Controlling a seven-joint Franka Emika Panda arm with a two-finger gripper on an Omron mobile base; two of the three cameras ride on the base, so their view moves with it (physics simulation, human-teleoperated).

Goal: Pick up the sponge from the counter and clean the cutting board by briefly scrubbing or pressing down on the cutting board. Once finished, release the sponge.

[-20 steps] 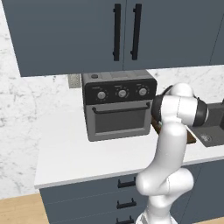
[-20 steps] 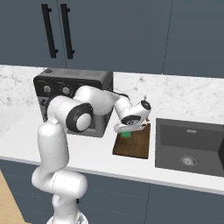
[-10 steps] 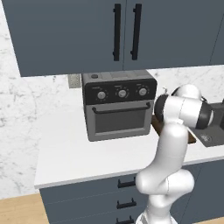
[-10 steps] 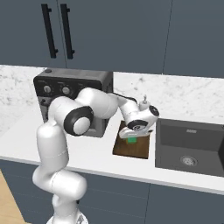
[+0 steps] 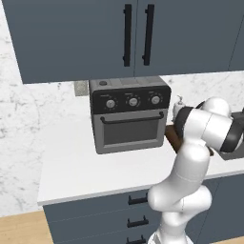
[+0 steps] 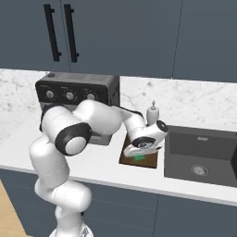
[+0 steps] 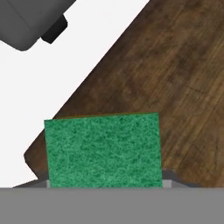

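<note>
Pinching the sponge [image 7: 103, 150], the tool [image 6: 140, 152] hangs low over the near part of the cutting board [image 6: 149, 159]; jaws look closed on the block's sides, green face toward the hand camera, and the fingers show as a gray strip across the bottom of the hand view. Whether the sponge actually touches the wood I can't tell from these angles. Main risk, as I judge it: the sponge sits near the board's rounded corner [image 7: 35, 158], so a scrub stroke toward that edge could slide it off onto the white desk [image 7: 65, 74] and miss the board. Pressing hard near an edge could also shove or tip the thin slab, since nothing pins it. Releasing while raised could let the sponge bounce or land half off the board. Around it: the toaster oven [image 6: 78, 95] stands just beside the board on the left, and the arm's forearm runs close past its front, so a wide sweep that way could clip it. A soap dispenser [image 6: 152, 113] sits behind the board, the sink [image 6: 203, 155] right next to its other side. Nothing lies on the board itself in the way.
</note>
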